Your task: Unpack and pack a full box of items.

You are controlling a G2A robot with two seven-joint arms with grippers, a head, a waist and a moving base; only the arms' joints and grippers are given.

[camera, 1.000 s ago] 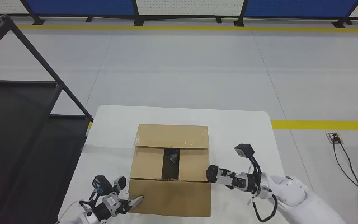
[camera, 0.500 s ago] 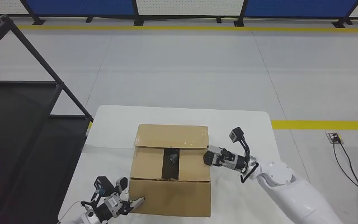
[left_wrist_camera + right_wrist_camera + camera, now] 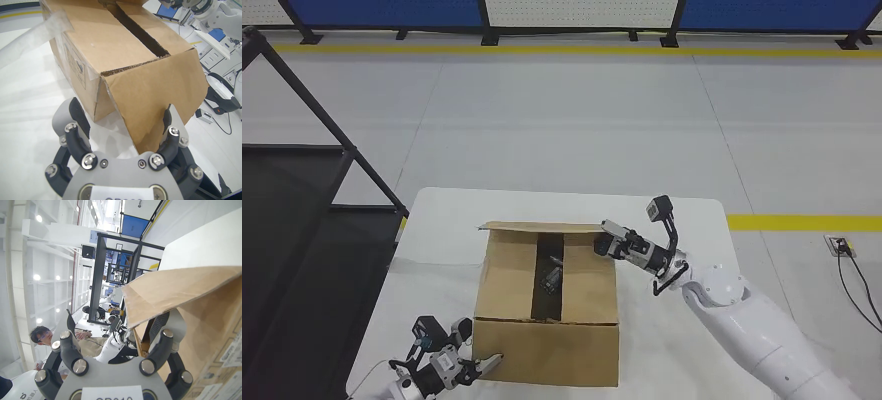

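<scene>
Right gripper (image 3: 605, 240) shifted from right side of cardboard box (image 3: 547, 310) to far flap (image 3: 179, 289); flap now raised upright. Fingers spread wide, flap corner between them, not clamped. Left gripper (image 3: 122, 106) at near left corner, likewise wide open, near flap (image 3: 157, 91) edge between fingers. Box sits mid-surface (image 3: 442, 230).

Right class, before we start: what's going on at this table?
A two-armed robot is opening a cardboard box on the white table. The right end effector, open, sits at the corner of the far flap, one finger under it, and that flap stands upright. The left end effector, also open, straddles the edge of the near flap, which hangs outward. The two inner flaps lie closed with a dark gap between them; the contents are unclear.
</scene>
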